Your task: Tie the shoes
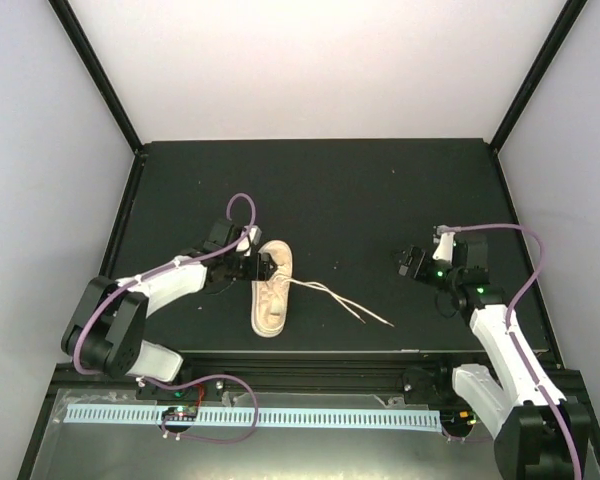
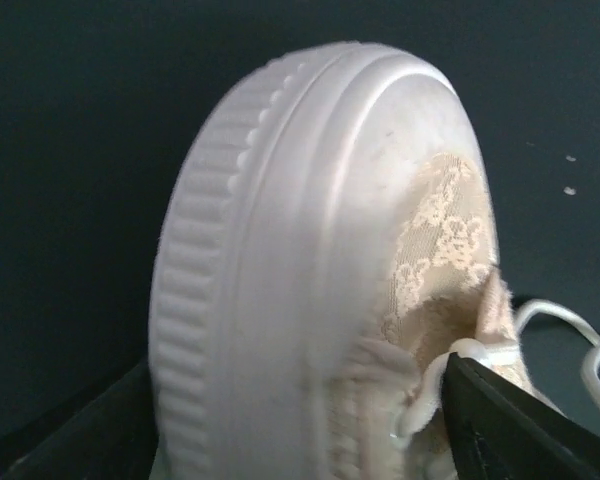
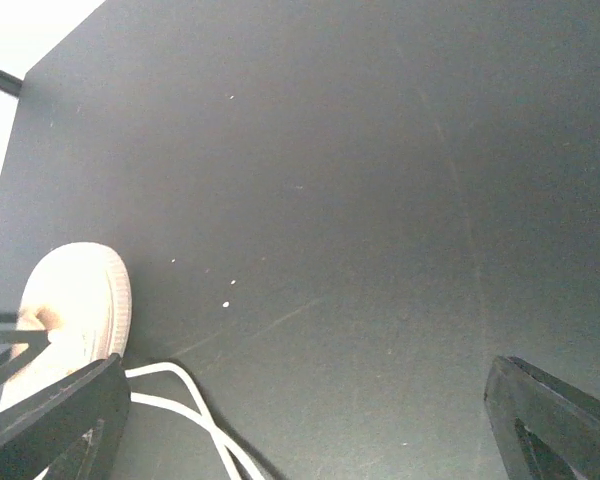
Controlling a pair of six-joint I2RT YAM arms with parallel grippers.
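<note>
The beige sneaker lies on the black table, toe toward the far edge, its thin white laces trailing loose to the right. My left gripper is opening at the shoe's far left side. In the left wrist view the pale ribbed sole fills the frame between my two fingers, the right one by the lace eyelets. My right gripper is open and empty, well right of the shoe. The right wrist view shows the shoe and the laces at lower left.
The black table top is bounded by white walls and black corner posts. A metal rail runs along the near edge.
</note>
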